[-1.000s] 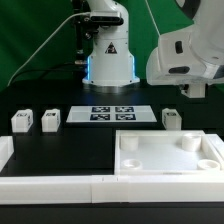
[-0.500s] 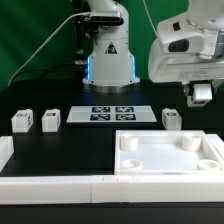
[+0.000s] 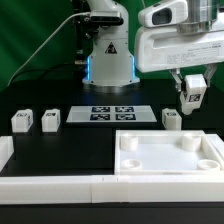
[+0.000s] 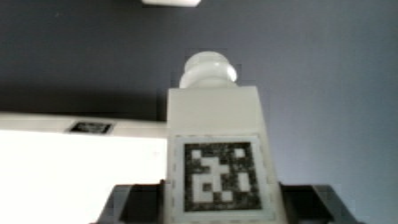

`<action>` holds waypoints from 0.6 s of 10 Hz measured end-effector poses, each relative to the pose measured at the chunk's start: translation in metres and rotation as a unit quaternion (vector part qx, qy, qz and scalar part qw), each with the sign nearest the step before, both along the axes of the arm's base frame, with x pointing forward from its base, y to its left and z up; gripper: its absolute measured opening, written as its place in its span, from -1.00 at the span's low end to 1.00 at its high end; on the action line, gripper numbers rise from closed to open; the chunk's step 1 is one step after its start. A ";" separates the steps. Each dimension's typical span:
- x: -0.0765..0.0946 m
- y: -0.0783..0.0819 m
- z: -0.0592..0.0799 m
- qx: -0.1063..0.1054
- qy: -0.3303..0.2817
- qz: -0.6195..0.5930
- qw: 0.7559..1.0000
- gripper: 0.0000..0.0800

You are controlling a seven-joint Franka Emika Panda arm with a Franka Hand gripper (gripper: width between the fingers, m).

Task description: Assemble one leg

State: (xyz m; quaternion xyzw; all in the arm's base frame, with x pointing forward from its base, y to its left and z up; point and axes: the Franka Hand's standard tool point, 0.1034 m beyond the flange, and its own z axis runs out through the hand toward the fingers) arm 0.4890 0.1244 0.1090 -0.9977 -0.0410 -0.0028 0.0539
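1. Black counter (image 3: 80, 142) under a dark backdrop. The arm's white base (image 3: 108, 55) stands at the rear, and the marker board (image 3: 112, 113) lies flat in front of it.
2. End effector (image 3: 192, 88): held high toward the exterior view's right. Its fingers (image 4: 132, 202) pinch the leg (image 3: 193, 96) on either side of the end that carries the square marker. The wrist view shows the rounded peg tip (image 4: 208, 68) pointing away from the wrist.
3. Position of the leg: off the counter, behind the far edge of the tabletop (image 3: 150, 168) and nearly above the right-hand loose leg (image 3: 171, 117), without touching it.
4. Other parts: the far-left leg (image 3: 21, 121) and the second leg (image 3: 50, 119) lie side by side on the counter at the exterior view's left, well apart from the tabletop.
5. Progress (judgement): the pickup appears complete. No leg is yet seated in the tabletop, and the nearest corner hole (image 3: 186, 142) looks unoccupied. What is left is to carry the leg over a corner hole, line up the peg tip, insert and fasten it, then release.
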 end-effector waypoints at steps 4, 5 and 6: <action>0.061 -0.006 0.004 0.011 -0.030 0.075 0.997 -0.27; 0.061 -0.005 0.003 0.011 -0.030 0.070 0.997 -0.27; 0.060 -0.005 0.003 0.010 -0.029 0.070 0.997 -0.27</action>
